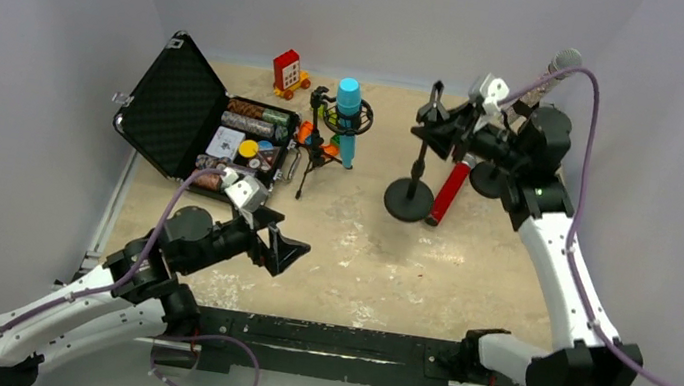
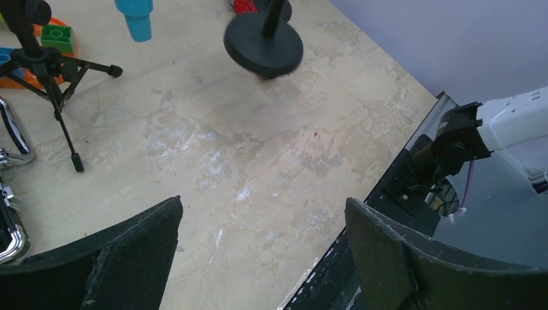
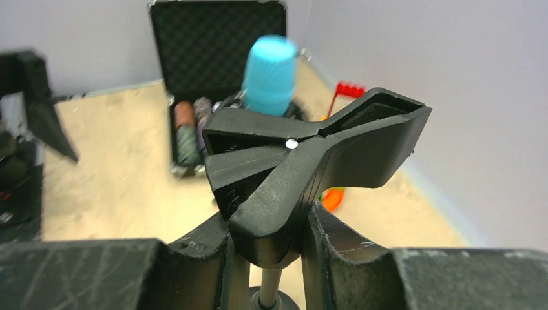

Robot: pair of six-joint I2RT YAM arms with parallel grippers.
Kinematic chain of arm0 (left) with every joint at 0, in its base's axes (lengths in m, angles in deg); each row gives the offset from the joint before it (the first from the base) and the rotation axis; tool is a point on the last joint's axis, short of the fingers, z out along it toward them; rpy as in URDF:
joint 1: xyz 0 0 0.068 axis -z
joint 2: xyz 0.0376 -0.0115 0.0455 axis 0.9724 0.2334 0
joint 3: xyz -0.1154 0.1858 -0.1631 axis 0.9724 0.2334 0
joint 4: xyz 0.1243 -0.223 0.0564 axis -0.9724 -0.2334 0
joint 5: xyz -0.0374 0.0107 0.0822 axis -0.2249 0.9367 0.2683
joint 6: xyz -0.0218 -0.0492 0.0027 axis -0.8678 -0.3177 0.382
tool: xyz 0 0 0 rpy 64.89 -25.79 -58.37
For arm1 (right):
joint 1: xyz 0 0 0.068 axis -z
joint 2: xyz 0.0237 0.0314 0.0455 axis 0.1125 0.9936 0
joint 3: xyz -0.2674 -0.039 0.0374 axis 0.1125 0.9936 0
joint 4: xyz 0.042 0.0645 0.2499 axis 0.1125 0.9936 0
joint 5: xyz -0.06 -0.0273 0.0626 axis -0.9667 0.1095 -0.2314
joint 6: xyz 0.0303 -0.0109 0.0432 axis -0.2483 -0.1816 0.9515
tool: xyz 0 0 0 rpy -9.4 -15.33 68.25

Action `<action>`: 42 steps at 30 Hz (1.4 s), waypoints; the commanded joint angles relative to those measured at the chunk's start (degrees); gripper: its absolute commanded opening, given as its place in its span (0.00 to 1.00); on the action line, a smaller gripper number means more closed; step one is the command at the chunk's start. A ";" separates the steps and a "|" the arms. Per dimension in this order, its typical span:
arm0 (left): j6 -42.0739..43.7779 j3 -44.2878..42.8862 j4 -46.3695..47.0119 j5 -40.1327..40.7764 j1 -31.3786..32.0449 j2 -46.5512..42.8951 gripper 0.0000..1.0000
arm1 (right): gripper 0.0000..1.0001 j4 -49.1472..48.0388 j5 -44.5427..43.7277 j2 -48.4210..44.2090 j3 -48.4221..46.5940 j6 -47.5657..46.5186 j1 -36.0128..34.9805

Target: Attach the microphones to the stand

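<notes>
The cyan microphone (image 1: 346, 113) stands upright in the ring mount of a small tripod stand (image 1: 315, 154); it also shows in the right wrist view (image 3: 268, 74). The red glitter microphone (image 1: 450, 190) lies on the table beside the round-base stand (image 1: 408, 202). The silvery-pink microphone (image 1: 555, 70) sticks up behind my right arm, its lower part hidden. My right gripper (image 1: 453, 131) (image 3: 271, 229) is shut on the black clip (image 3: 310, 155) at the top of the round-base stand. My left gripper (image 1: 287, 251) (image 2: 263, 203) is open and empty, above the near table.
An open black case (image 1: 197, 117) with chips and small items lies at the back left. A red toy (image 1: 286, 72) stands by the back wall. Orange and green blocks (image 2: 55, 35) sit by the tripod. A second round base (image 1: 489, 180) is under my right arm.
</notes>
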 commanded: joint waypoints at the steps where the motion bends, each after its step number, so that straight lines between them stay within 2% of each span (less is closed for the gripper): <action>1: -2.36 0.34 5.61 -4.43 -0.26 -1.00 0.99 | 0.00 10.34 -1.77 -9.16 13.37 -4.59 -0.57; 6: -4.08 0.01 7.91 -8.36 -0.26 2.80 0.99 | 0.00 7.07 -6.09 -15.75 25.70 -3.71 -8.55; 9: -5.27 -0.95 8.08 -9.85 -0.26 5.28 0.98 | 0.00 2.23 -9.16 -17.15 29.29 -2.24 -14.22; 13: -6.62 -1.33 8.87 -10.15 -0.18 6.62 0.97 | 0.02 1.59 -7.86 -17.84 30.71 -2.88 -15.47; 17: -6.85 -1.68 10.74 -10.61 -0.17 8.49 0.97 | 0.12 4.35 -5.35 -20.51 32.78 -6.06 -15.44; 19: -6.72 -2.42 11.46 -11.50 -0.17 10.29 0.97 | 0.24 7.76 -5.79 -21.96 33.66 -7.13 -15.38; 22: -6.23 -4.16 12.53 -12.64 -0.02 13.61 0.96 | 0.49 13.24 -5.14 -23.61 33.32 -9.14 -14.66; 28: -0.70 -12.13 12.72 -13.93 0.36 20.75 0.96 | 0.74 25.63 -2.20 -26.57 30.60 -17.42 -11.91; 31: 1.09 -16.13 13.77 -14.80 0.73 23.03 0.95 | 0.79 32.63 -1.95 -27.93 28.30 -21.28 -7.45; 35: 2.22 -17.70 16.67 -14.45 1.98 26.02 0.93 | 0.81 43.57 5.90 -28.99 25.81 -32.44 1.65; 39: 6.23 -20.96 16.65 -15.89 4.13 30.59 0.92 | 0.81 46.65 10.01 -29.99 25.76 -36.46 4.33; 42: 9.64 -21.61 16.89 -15.37 5.28 33.39 0.92 | 0.82 49.75 9.73 -30.09 24.44 -39.01 6.32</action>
